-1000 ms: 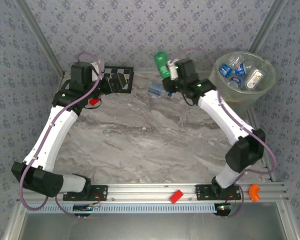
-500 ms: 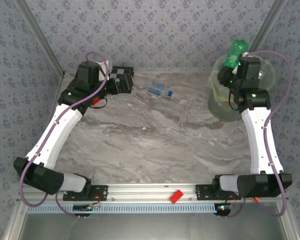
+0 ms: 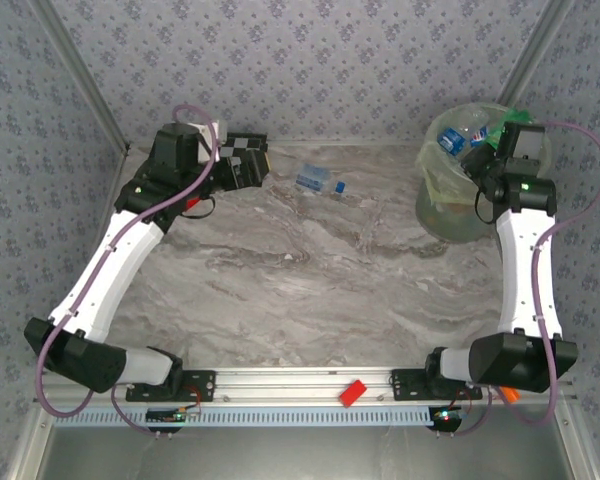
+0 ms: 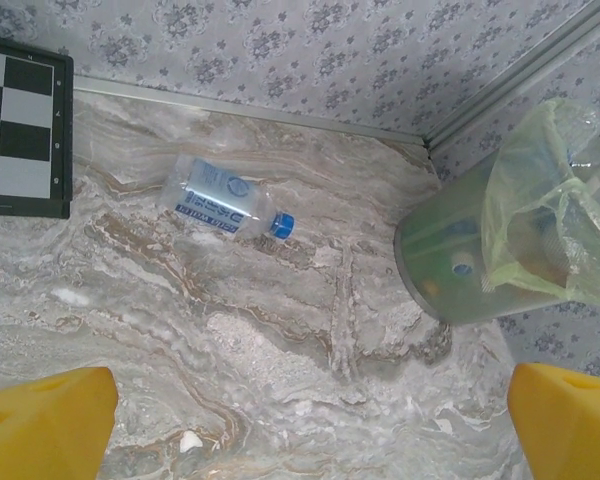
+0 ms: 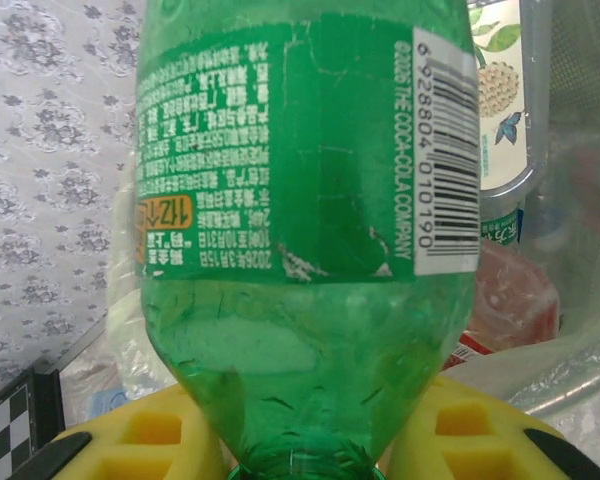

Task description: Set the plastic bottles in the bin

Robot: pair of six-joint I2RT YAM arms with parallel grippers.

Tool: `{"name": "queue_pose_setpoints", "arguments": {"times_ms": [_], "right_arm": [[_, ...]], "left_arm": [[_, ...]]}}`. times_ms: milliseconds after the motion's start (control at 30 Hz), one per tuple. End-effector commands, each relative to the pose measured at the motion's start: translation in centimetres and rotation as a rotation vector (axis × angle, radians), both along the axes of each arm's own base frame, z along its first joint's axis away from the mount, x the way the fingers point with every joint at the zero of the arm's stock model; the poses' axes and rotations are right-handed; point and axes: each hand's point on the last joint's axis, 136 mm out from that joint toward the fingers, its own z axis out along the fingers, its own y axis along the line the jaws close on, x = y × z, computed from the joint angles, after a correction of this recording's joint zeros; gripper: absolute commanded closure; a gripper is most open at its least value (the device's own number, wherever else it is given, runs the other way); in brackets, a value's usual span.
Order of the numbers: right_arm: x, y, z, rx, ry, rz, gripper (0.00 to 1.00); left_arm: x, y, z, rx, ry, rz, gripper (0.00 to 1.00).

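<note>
1 green bottle [image 5: 310, 200] pinched in right gripper [image 5: 300, 445] over the bin [image 3: 438, 205], left gripper [image 4: 305, 410] spread wide (clear bottle [image 4: 225, 200] on table [image 4: 280, 330])

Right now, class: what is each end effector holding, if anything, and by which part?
The right end effector grips the green bottle at its neck, over the bin. The left end effector is open, holding nothing.

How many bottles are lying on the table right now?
1: a clear blue-capped bottle near the back wall, between the chequered board and the bin. The right hand holds a green bottle at the bin. Others may be hidden.
</note>
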Motion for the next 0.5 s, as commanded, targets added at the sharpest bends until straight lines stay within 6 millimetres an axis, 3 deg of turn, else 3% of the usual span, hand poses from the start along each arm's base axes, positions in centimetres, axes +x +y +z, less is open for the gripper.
{"name": "queue_pose_setpoints", "arguments": {"times_ms": [0,33,133,167,467], "right_arm": [[0.3,-0.5,-0.3,0.031,0.021,-0.011,0.56],[0.4,-0.8,-0.3,0.027,0.032,-0.017,0.50],[0.8,-1.1,0.1,0.016,0.049,-0.013,0.19],[0.9,-1.3,0.4,0.005,0.047,-0.014,0.01],[0.5,-1.6,3.1,-0.075,0.001,0.004,0.00]], "left_arm": [[-0.9,0.0,1.6,-0.009,-0.051,-0.020,0.00],[-0.9,0.1,1.5,-0.008,-0.049,-0.020,0.00],[-1.1,0.2,1.5,-0.009,-0.047,-0.017,0.00],[-1.2,0.2,1.5,-0.009,-0.048,-0.016,0.00],[-1.4,0.5,1.0,-0.007,-0.039,-0.005,0.00]]}}
